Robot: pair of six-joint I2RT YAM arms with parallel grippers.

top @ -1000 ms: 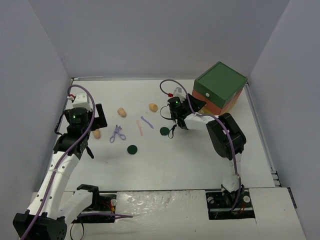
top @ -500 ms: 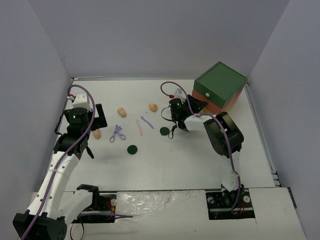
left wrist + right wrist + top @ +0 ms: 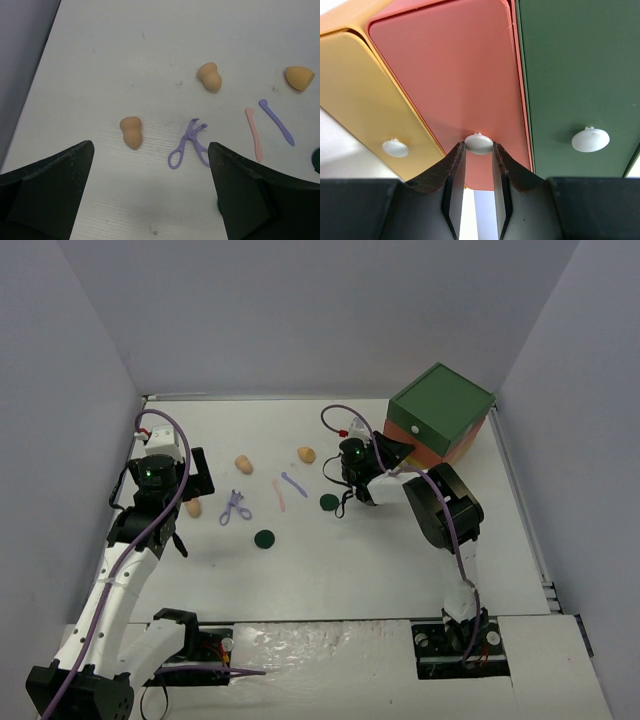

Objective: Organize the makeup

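Right wrist view: my right gripper (image 3: 478, 151) sits narrowed either side of the red drawer (image 3: 450, 75) knob (image 3: 479, 142); a firm pinch I cannot tell. Left gripper (image 3: 150, 146) hangs spread over loose sponges (image 3: 131, 131) and the lilac curler (image 3: 191, 148). I judge drawer-opening; next, clamp and pull straight

Three-drawer chest (image 3: 440, 400) on white table (image 3: 360, 560), far right

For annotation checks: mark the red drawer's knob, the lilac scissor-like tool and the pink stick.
red drawer's knob (image 3: 479, 143): right wrist view, centre of the white cap.
lilac scissor-like tool (image 3: 191, 135): left wrist view, on its pivot.
pink stick (image 3: 254, 135): left wrist view, middle of the shaft.
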